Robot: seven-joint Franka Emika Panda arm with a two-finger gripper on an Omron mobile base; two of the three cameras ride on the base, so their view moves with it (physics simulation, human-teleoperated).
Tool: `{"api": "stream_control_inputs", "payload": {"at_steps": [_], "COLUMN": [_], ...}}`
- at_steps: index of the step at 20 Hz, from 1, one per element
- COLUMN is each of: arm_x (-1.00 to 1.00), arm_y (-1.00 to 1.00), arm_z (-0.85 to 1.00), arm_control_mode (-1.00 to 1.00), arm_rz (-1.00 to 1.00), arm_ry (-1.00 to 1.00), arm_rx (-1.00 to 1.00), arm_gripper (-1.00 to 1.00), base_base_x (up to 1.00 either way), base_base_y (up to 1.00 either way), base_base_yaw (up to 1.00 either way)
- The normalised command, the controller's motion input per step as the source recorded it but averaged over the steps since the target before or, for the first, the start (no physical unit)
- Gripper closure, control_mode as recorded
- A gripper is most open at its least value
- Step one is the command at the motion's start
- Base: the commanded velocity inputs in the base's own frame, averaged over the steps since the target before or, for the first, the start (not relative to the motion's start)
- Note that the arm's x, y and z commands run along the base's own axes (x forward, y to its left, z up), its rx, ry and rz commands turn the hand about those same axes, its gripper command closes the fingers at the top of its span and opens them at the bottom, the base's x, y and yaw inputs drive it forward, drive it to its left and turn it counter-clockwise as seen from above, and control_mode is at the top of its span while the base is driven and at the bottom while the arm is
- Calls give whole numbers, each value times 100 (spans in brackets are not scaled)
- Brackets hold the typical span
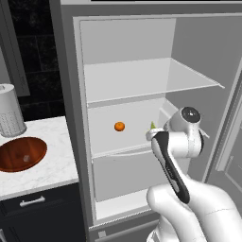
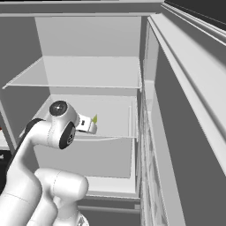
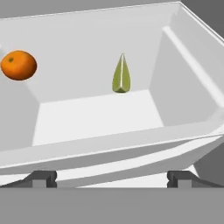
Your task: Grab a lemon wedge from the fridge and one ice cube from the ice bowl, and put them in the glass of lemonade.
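The fridge stands open in front of me, with pale shelves inside. A small yellow-green lemon wedge stands on its middle shelf, point upward, toward the right; it also shows as lemon wedge and lemon wedge. My gripper is open and empty, just outside the shelf's front lip, facing the wedge and a short way from it. On the counter to the left sits the reddish-brown ice bowl with a pale ice cube in it. The glass of lemonade is out of view.
A round orange fruit lies on the same shelf, left of the wedge. A glass shelf hangs above. The open fridge door runs along the right. A paper-towel roll stands behind the bowl on the marble counter.
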Motion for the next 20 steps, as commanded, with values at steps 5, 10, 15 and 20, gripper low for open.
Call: {"api": "stream_control_inputs", "payload": {"at_steps": [5, 10, 15, 20], "arm_x": [36, 36, 37, 29], "arm_y": [0, 0, 0, -4], "arm_z": [-23, -8, -3, -5], "arm_control_mode": [-100, -100, -100, -100], "arm_rz": [0, 0, 0, -1], "arm_ry": [0, 0, 0, 0], "arm_rx": [0, 0, 0, 0], "arm_gripper": [-100, -100, -100, -100], "base_base_x": [0, 0, 0, 0], "base_base_y": [0, 0, 0, 0], "base_base_yaw": [0, 0, 0, 0]}}
